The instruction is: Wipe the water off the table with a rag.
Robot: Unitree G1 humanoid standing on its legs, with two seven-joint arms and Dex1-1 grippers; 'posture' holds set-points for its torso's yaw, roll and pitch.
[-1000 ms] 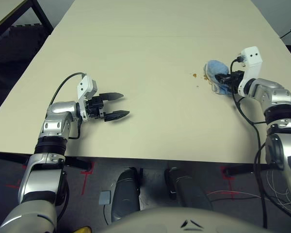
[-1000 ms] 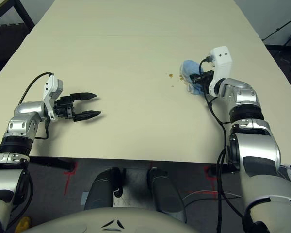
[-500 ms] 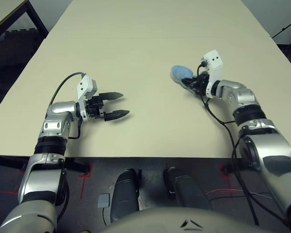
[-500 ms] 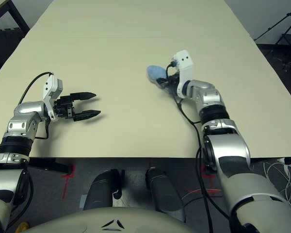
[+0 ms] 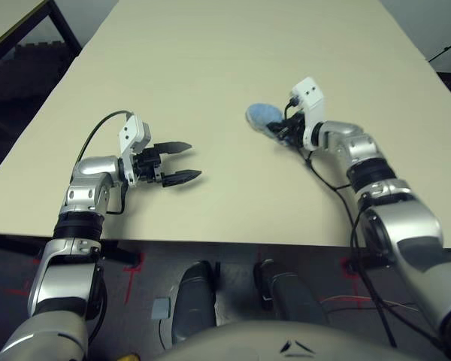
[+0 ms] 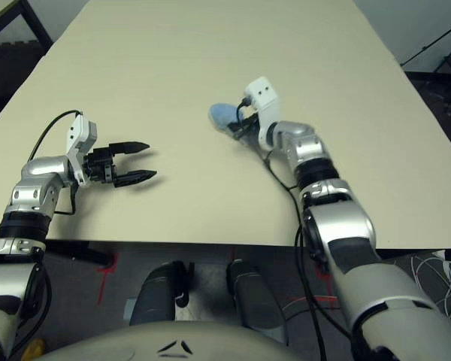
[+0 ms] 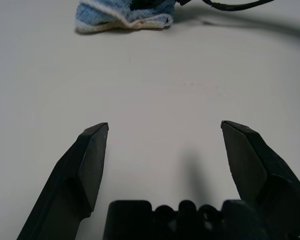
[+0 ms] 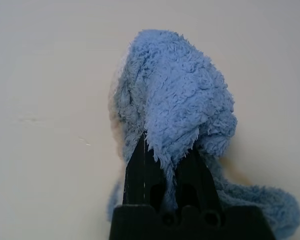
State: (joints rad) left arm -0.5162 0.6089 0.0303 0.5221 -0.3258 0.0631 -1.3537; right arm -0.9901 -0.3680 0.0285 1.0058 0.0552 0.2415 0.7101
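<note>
**Rag pinched in the right gripper, left one idle**

So the right gripper is clenched tight on the rag, a fluffy light blue terry cloth. From the wrist camera you can see the two black fingers squeezed together with the cloth bunched up and flopping over them. The rag is pressed down on the table, roughly the middle of the tabletop, at about 2 o'clock from the left gripper and well apart from it.

The left gripper sits near the table's front edge, fingers spread wide with nothing between them, pointing toward the right side of the table. Its wrist camera catches the rag's cream edging lying flat on the surface.

Can't make out any water spots on the table.
</note>
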